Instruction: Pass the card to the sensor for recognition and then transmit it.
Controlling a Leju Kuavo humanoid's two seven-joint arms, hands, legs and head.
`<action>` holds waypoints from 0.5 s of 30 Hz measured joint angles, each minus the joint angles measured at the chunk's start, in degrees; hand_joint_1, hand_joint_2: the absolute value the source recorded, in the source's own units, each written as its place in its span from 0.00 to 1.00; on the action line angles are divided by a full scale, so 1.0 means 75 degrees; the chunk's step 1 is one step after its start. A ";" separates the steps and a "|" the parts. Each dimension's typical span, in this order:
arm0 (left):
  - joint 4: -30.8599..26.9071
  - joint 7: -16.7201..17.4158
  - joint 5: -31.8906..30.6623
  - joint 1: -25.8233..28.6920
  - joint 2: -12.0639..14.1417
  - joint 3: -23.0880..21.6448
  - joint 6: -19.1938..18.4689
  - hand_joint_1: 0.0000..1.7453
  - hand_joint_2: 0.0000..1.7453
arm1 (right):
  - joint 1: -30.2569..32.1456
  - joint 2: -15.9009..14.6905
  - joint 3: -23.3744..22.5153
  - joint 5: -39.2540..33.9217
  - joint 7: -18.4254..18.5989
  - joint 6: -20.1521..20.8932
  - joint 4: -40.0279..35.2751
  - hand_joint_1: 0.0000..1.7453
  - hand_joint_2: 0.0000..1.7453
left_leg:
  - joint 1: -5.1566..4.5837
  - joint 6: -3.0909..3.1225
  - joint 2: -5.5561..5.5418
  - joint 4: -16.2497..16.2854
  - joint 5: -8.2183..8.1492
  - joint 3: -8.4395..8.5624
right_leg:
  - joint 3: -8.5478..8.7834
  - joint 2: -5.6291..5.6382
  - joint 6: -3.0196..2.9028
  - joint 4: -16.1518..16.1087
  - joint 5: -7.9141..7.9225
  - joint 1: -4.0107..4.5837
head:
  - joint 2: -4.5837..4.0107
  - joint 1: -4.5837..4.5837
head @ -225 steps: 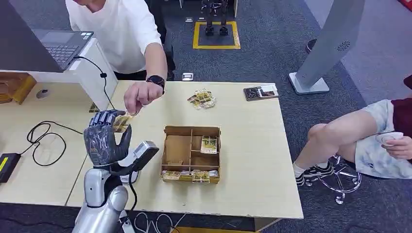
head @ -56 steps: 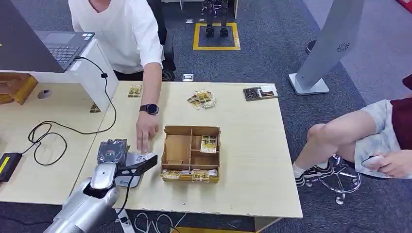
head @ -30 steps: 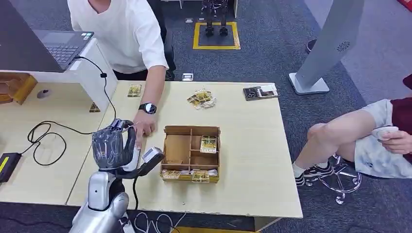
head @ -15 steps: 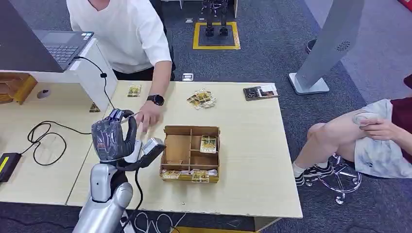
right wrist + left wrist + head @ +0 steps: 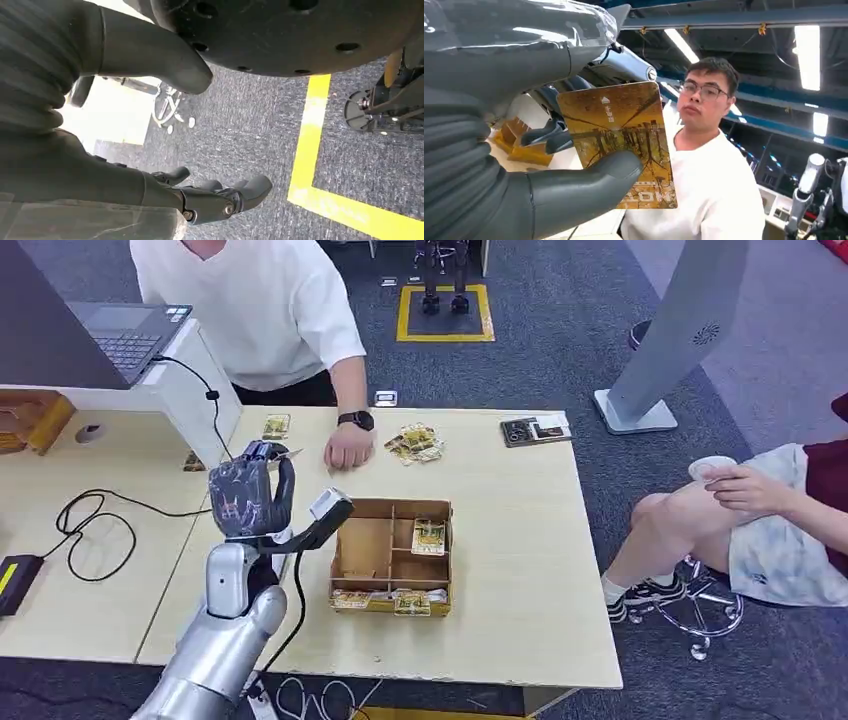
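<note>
Left hand (image 5: 251,502) has lifted off the counter (image 5: 500,540), pinching the card (image 5: 621,140); right hand (image 5: 210,197) hangs empty, fingers apart. Sensor pass likely done, handover left.

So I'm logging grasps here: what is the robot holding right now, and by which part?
The left hand holds the golden card, pinched at one long edge between thumb and fingers. The right hand holds nothing.

A robotics lab: grey carpet floor (image 5: 560,360) with yellow-taped square (image 5: 445,312), laptop (image 5: 110,330) on bench.
</note>
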 joint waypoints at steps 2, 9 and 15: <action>0.0255 0.0081 -0.0006 -0.0166 0.0012 -0.0090 0.0000 1.00 1.00 | 0.0001 -0.0012 0.0000 0.0003 0.0003 0.0000 -0.0020 0.00 1.00 | 0.0000 0.0000 0.0001 0.0000 0.0000 0.0000 | 0.0000 0.0001 0.0000 0.0000 0.0000 0.0000 | 0.0000 0.0000; 0.0984 0.0305 -0.0038 -0.0649 0.0017 -0.0341 0.0000 1.00 1.00 | -0.0003 -0.0032 0.0000 0.0099 0.0020 0.0000 -0.0049 0.00 1.00 | 0.0000 0.0000 0.0001 0.0000 0.0000 -0.0001 | -0.0002 0.0001 0.0000 0.0000 0.0000 0.0000 | 0.0000 -0.0003; 0.1489 0.0437 -0.0003 -0.0940 0.0012 -0.0545 0.0000 1.00 1.00 | -0.0006 -0.0032 0.0000 0.0119 0.0029 0.0003 -0.0049 0.00 1.00 | 0.0000 0.0000 0.0001 0.0000 0.0000 -0.0002 | -0.0002 0.0001 0.0000 0.0000 0.0000 0.0000 | 0.0000 -0.0003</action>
